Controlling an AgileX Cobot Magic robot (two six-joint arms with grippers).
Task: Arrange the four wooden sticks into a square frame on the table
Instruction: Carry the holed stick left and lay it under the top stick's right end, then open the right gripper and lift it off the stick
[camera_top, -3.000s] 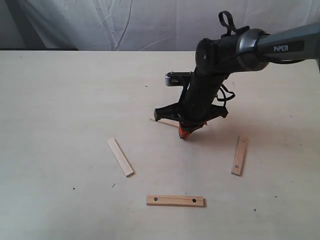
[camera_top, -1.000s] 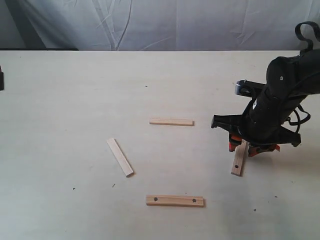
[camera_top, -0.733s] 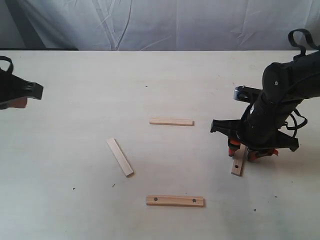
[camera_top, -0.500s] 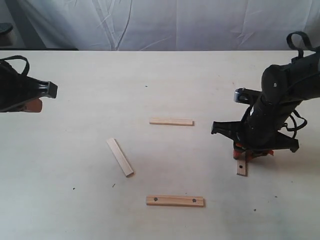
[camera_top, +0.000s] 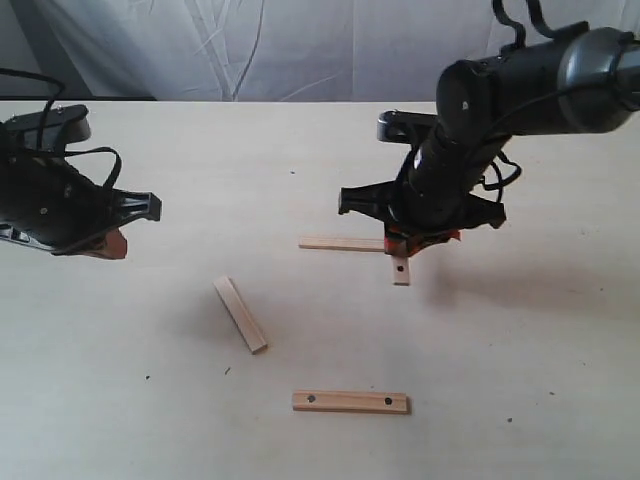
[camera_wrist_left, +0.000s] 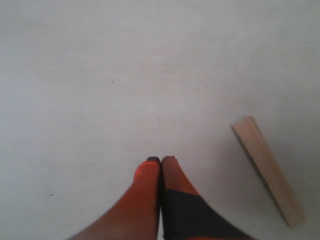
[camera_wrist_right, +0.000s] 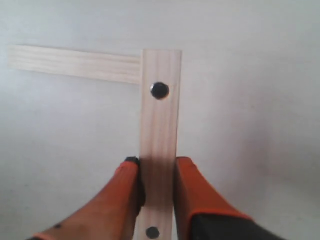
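We are seeing the right gripper (camera_wrist_right: 157, 167) clenching the held drilled stick (camera_wrist_right: 160, 125) across its width. Its orange fingers (camera_wrist_right: 122, 192) are pressing on both long edges. One dark hole is showing beyond the fingertips and another back between the fingers.

In the exterior view this stick is sitting about mid-table (camera_top: 300, 140), slightly toward the right edge, and one holed end is poking out below the fingers toward the near edge. The plain stick (camera_top: 342, 243) is lying flat at the centre, parallel to the near edge, with its right end just beside the gripper. In the right wrist view the held stick is crossing that end at a right angle, like an L. We cannot tell if the two are touching.

The left gripper (camera_wrist_left: 161, 161) is hanging over the table close to the left edge, fingers pressed together and gripping nothing. The slanted plain stick (camera_top: 240, 314) is lying left of centre, apart from that gripper. The second drilled stick (camera_top: 350, 402) is lying close to the middle of the near edge, parallel to it and well apart from the others.
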